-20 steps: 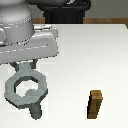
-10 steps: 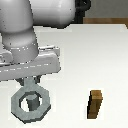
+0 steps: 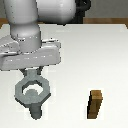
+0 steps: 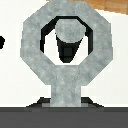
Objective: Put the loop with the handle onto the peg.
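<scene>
My gripper (image 3: 31, 75) is shut on the stub handle of the loop with the handle (image 3: 32, 92), a flat grey octagonal ring held level below the hand. The peg (image 3: 36, 111), an upright grey cylinder, shows beneath the ring's near edge. In the wrist view the ring (image 4: 31, 47) fills the frame and the peg's round top (image 4: 69, 31) shows inside its hole, a little off centre. I cannot tell whether the ring is around the peg or just above it. The fingers are mostly hidden by the hand.
A brown wooden square-sided block (image 3: 96, 105) stands on the white table (image 3: 100, 55) at the exterior view's right, well apart from the peg. The arm's bulky body fills the upper left of the exterior view.
The gripper has carried the ring a little toward the exterior view's right, and the ring's hole now lines up with the peg. The brown block has not moved.
</scene>
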